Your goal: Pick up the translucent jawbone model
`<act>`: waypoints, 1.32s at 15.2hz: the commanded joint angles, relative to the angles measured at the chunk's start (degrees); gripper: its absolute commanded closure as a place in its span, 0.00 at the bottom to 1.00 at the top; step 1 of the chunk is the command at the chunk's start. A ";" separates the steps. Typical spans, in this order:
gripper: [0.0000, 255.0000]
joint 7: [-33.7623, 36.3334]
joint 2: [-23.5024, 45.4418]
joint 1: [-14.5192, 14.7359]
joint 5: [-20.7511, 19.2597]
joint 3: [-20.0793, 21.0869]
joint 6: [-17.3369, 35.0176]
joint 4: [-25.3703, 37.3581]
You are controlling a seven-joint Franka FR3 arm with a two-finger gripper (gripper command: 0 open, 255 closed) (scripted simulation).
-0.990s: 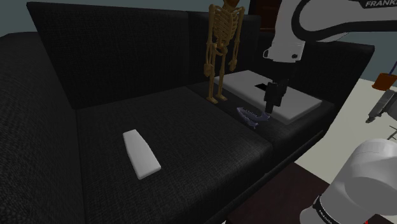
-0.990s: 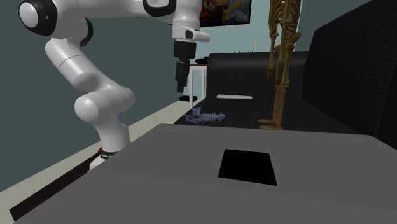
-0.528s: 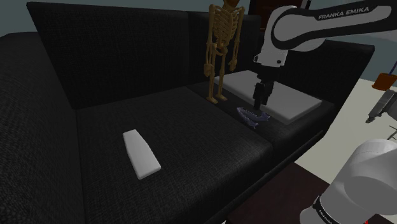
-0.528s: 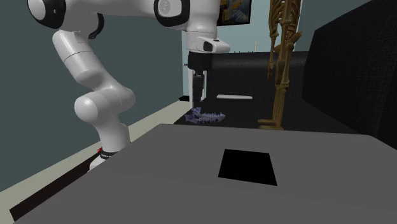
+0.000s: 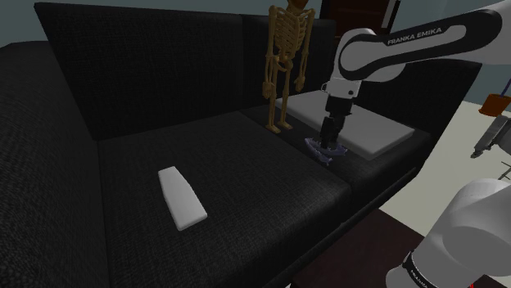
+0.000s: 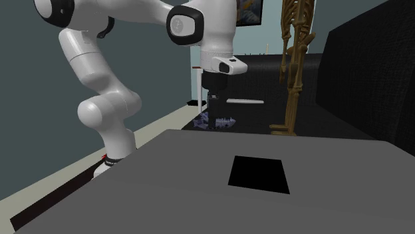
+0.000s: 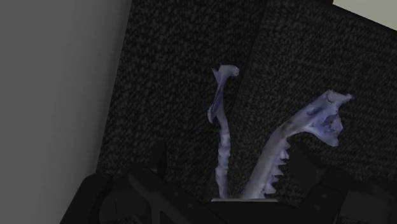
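The black sofa (image 5: 164,98) carries everything here, and my arm (image 5: 393,49) reaches over its far seat cushion, pointing almost straight down. A pale grey slab (image 5: 381,131) lies on that cushion just beyond my target, so I want no sideways drift toward it. The tan skeleton (image 5: 282,57) stands upright near the backrest, close to the work on the shoulder view's left. I judge it tippy, so any lift should go straight up rather than swing that way. The white flat piece (image 5: 182,196) lies well apart on the next cushion and does not concern me. My hand (image 5: 331,147) is down at seat level right over the jawbone model (image 5: 315,149), which lies on the dark fabric beside the slab's near edge, close to the seam between cushions. In the wrist view the bluish, see-through jawbone model (image 7: 222,146) fans out in two toothed branches away from the hand, with its joined front end sitting between the fingers (image 7: 158,168). The fingers stand apart on either side of it, and I cannot see them touching it yet. To do this well, I judge I should close slowly and evenly on that front end, where both branches meet. A pinch on one thin branch would probably twist the piece. The cushion is soft, so I would avoid pressing down further and check the grip before raising.
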 commanded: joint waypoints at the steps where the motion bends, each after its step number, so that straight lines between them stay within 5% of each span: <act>1: 0.00 -0.13 0.31 0.04 0.09 0.02 1.35 -1.01; 3: 0.00 -0.13 0.31 0.05 0.09 0.01 1.35 -1.01; 4: 1.00 -0.18 0.32 0.03 0.07 -0.02 1.38 -1.04; 13: 1.00 -0.13 0.31 0.04 0.09 0.02 1.35 -1.01; 20: 1.00 0.66 -0.73 0.05 -0.09 0.16 -4.20 3.55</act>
